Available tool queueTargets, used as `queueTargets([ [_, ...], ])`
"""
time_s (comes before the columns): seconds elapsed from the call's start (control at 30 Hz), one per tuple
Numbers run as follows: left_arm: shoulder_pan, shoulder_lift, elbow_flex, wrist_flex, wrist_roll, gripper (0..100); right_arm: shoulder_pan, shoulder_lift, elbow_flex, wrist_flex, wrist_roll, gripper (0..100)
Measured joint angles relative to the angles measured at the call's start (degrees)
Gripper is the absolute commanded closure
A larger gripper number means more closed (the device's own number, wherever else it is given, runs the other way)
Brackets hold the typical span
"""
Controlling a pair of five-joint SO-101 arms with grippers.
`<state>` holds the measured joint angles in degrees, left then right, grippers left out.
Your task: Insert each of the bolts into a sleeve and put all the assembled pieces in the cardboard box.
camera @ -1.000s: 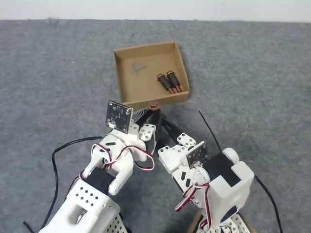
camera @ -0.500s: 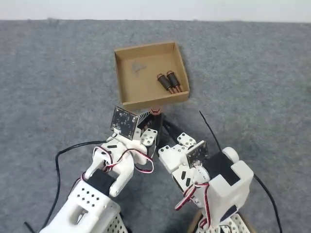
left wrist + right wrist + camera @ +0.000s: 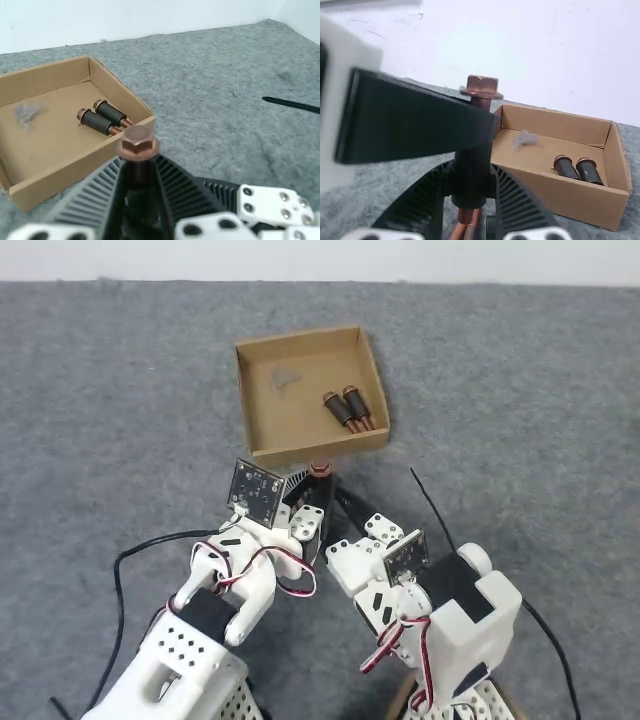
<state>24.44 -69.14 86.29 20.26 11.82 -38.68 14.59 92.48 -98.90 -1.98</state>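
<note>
Two assembled pieces (image 3: 348, 408) lie by the cardboard box (image 3: 320, 445)'s right wall, while the left gripper (image 3: 137, 172) pinches a third bolt (image 3: 138, 143) below its head and the right gripper pinches its sleeve, not yet boxed.

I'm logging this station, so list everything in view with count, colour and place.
cardboard box: one, brown, on the table beyond the arms
sleeved bolts: two, black sleeves, copper ends, side by side inside the box
lint tuft: one, grey, on the box floor
held sleeved bolt: one, copper head, black sleeve, upright just outside the box's near wall
table: one, grey, carpet-like
cables: two, black, beside the arms
left gripper: black, shut on the held sleeved bolt
right gripper: black, shut on it too
</note>
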Motion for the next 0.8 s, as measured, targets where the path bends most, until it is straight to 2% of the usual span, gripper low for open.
queueTargets([
  [0.17,-0.44,0.00,0.00,0.18,0.97,86,0.00,0.00,0.00,0.00,0.00,99.3],
  [0.3,-0.26,0.70,0.97,0.35,3.16,86,0.26,-0.09,0.00,0.00,0.00,99.3],
  [0.8,-0.44,0.62,1.14,0.35,3.34,86,0.09,-0.09,0.00,0.00,0.00,99.3],
])
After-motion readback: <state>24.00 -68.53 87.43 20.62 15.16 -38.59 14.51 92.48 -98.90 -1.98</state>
